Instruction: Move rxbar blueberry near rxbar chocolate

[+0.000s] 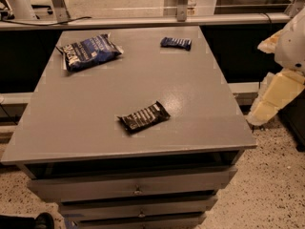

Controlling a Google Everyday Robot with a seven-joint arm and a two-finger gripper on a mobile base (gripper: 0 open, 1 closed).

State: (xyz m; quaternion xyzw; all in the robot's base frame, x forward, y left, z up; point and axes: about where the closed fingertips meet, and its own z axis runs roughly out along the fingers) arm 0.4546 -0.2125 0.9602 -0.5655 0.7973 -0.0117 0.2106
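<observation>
Reaching for the rxbar blueberry [176,43] comes first: it lies flat near the far right edge of the table [200,104], well apart from the rxbar chocolate [143,117] at front middle. The gripper is in view and open, at the end of the pale arm [279,92] beyond the table's right side. Coming straight down across the bar's narrow width should suit so flat a wrapper, then setting it just beside the black bar without nudging it.

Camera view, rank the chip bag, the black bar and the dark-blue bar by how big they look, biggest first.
1. blue chip bag
2. rxbar chocolate
3. rxbar blueberry, but it lies farther back, so the bars may match.
The gripper is in view; arm shows at right.
</observation>
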